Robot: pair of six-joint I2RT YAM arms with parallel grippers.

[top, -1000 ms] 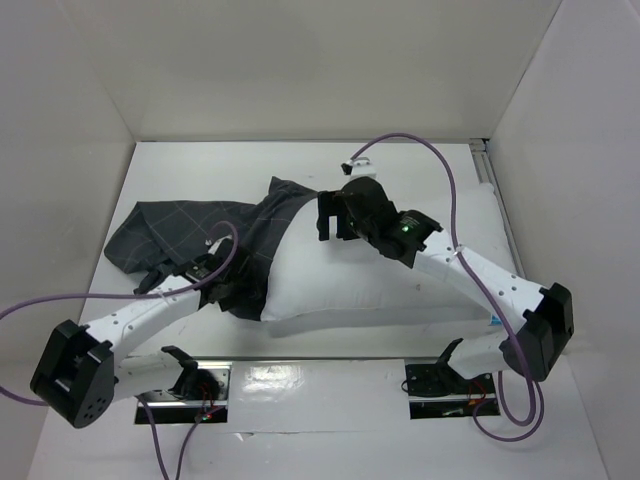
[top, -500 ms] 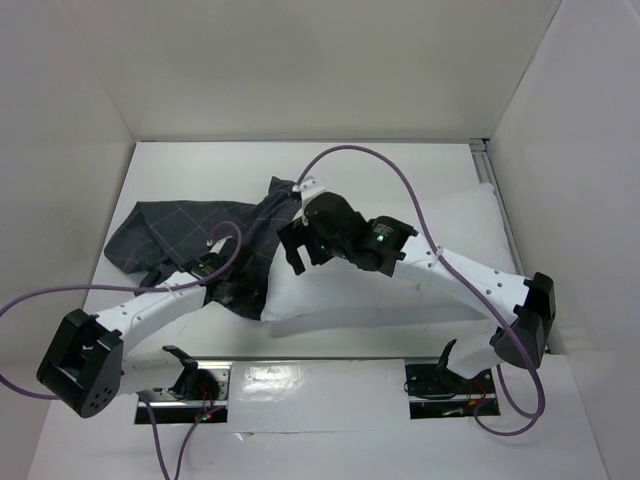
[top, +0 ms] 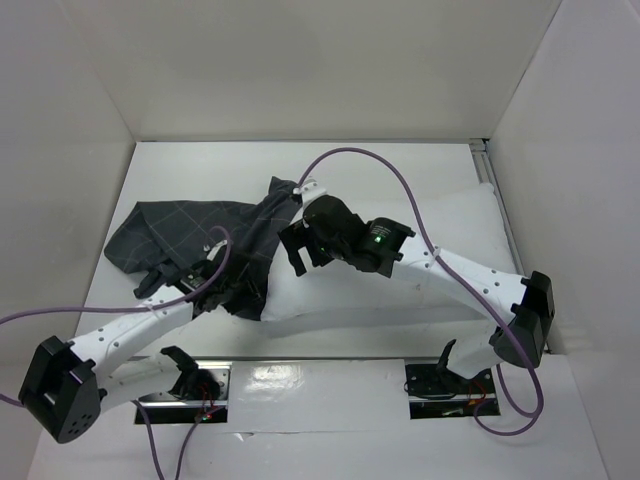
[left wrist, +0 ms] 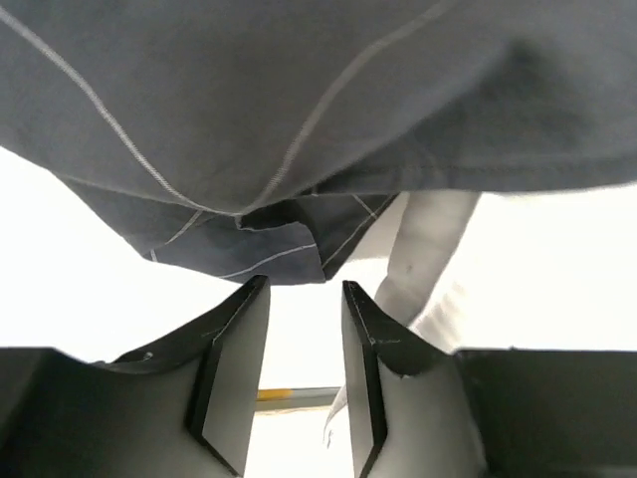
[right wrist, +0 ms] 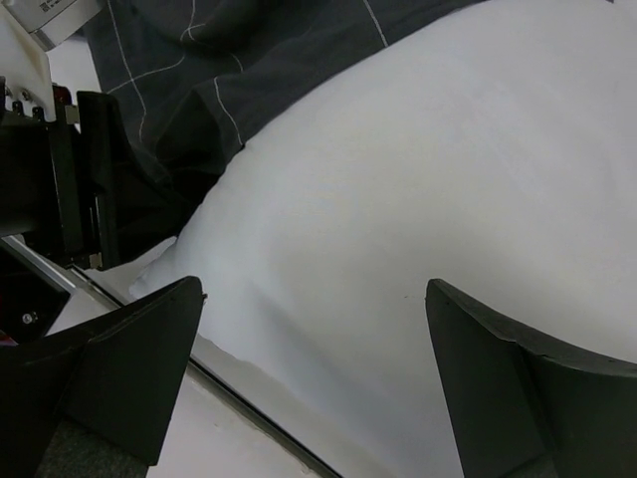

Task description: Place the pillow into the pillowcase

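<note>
**Step in hand.** The pillow [top: 335, 298] lies on the worktop [top: 400, 165], centre to right. Its left end lies against the edge of the pillowcase [top: 170, 228], which is bunched on the left, so the whole pillow is bare. We judge insertion not yet begun.

- The left end effector [left wrist: 304, 297] is at the case's near hem. Its jaws are a little apart w/ nothing between them, and the cloth is just beyond the tips.
- The right end effector [right wrist: 314, 299] is spread wide over the pillow's left part and grips nothing.

**Next move, in our judgement.** The left needs to close on one hem layer only, w/o pinching the pillow. The right then steadies or feeds the pillow leftward.

**Surface & room.** The worktop is white and smooth. Plain white walls [top: 300, 70] stand on the left, far and right sides. A metal rail [top: 487, 165] runs along the far-right edge.
</note>
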